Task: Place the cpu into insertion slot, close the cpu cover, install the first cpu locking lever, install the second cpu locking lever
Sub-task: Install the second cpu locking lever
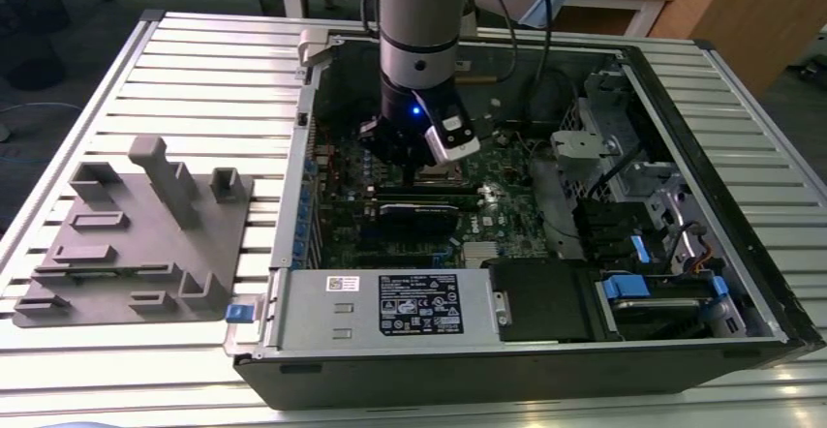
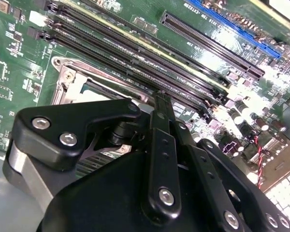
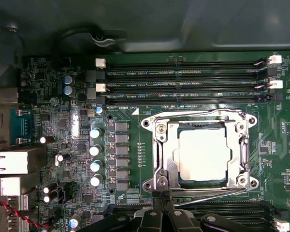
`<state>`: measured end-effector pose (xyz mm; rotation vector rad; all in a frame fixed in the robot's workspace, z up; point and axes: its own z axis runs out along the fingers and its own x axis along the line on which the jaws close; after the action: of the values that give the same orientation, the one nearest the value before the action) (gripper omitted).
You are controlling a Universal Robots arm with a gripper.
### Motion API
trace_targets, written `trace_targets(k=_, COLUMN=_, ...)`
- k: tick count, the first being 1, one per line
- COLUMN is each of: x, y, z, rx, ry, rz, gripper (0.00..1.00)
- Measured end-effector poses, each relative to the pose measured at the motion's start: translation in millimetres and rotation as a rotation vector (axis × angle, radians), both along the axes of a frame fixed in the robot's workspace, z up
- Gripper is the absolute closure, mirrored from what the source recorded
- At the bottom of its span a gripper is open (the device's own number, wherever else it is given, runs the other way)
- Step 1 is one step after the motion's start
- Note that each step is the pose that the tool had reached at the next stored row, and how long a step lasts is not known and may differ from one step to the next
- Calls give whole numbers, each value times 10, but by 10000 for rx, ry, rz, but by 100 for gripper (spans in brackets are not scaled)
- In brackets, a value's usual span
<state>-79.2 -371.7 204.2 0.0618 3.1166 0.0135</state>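
The first wrist view shows the cpu [image 3: 204, 154] under the cpu cover [image 3: 160, 154].

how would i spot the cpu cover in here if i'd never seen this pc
Start at the open computer case, then the green motherboard on its floor. In the first wrist view, beside the long black memory slots, the cpu cover is a square silver frame closed around the pale cpu. Nothing else there is a shiny frame.

Open PC case [image 1: 672, 89] lay on slatted table [image 1: 194, 60]. Grey fixture block [image 1: 136, 244] sat beside it on the exterior view's left. Inside: green motherboard [image 3: 280, 159], black memory slots [image 3: 183, 79] (white end clips), power supply [image 1: 387, 307], blue drive latches [image 1: 659, 288].
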Motion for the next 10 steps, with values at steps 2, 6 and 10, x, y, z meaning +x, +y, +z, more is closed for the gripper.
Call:
trace_targets(k=2, x=-5, y=0, z=-8, rx=0, ry=0, rz=0, gripper=89)
trace_targets(k=6, x=-9, y=0, z=-39, rx=16, ry=-1, rz=0, gripper=89)
trace_targets(k=10, x=-9, y=0, z=-39, rx=29, ry=2, rz=-1, gripper=89)
